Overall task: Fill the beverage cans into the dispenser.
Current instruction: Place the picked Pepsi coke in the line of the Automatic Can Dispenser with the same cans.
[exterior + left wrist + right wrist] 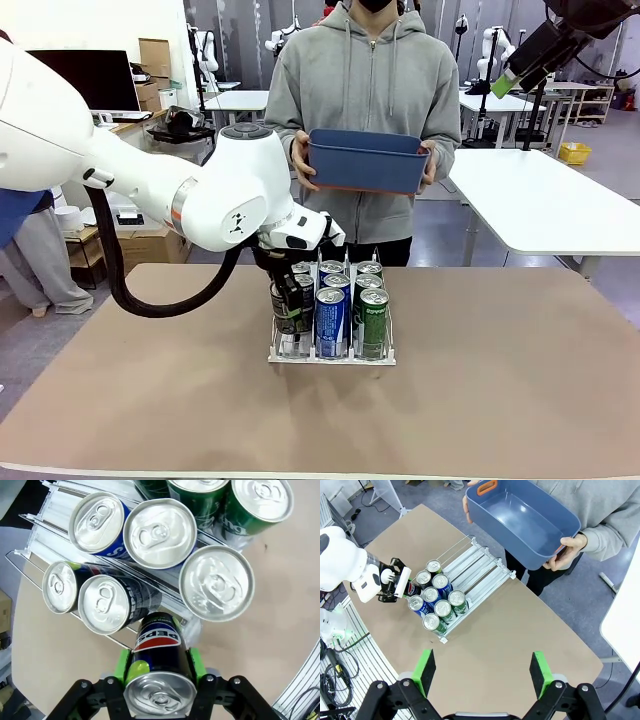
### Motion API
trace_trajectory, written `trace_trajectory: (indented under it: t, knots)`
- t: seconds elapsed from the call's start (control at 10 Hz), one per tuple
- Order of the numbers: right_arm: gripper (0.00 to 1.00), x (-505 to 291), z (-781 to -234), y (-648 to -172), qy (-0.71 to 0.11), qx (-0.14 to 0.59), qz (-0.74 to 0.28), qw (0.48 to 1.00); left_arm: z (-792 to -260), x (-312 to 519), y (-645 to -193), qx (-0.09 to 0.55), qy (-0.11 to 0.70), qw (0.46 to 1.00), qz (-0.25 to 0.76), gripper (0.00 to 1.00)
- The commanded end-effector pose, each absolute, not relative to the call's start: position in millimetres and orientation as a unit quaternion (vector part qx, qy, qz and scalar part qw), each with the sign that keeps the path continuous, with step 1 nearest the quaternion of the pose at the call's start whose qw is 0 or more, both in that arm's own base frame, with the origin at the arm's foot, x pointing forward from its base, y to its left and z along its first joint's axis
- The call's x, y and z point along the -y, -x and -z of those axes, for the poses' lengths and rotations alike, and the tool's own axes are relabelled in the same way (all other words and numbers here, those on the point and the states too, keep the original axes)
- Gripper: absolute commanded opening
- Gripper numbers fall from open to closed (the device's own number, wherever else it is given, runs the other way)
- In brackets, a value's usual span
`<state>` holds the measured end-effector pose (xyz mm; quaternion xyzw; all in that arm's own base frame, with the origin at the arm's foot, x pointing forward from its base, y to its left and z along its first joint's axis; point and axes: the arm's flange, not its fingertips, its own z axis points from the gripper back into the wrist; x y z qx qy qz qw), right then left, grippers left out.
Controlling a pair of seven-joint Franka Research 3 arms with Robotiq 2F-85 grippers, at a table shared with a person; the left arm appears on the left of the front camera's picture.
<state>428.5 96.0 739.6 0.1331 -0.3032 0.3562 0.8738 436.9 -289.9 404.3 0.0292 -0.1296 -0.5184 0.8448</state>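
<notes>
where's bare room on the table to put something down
The brown table is bare to the right of the dispenser, also near the front edge. It is crowded at the dispenser's left lane, where the left gripper holds a black can beside the other cans.

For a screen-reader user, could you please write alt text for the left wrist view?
The left gripper clamps a black Pepsi can between green pads, inside the clear dispenser. Seven silver-topped cans stand in it: black, blue and green.

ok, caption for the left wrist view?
Left end effector grips a black Pepsi can at the dispenser, beside cans already loaded.
</notes>
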Motion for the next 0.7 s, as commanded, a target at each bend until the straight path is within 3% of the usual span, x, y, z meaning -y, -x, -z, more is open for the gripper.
trace_trajectory:
  t: [0.0,0.6]
  knots:
    - [1.00,-95,-739,-428,-0.142,0.304,-0.362,0.870,-401,293,-451,0.163,-0.006,0.846,0.508,0.57]
    - [1.00,-95,-739,-428,-0.142,0.304,-0.362,0.870,-379,293,-440,0.133,0.009,0.851,0.509,0.57]
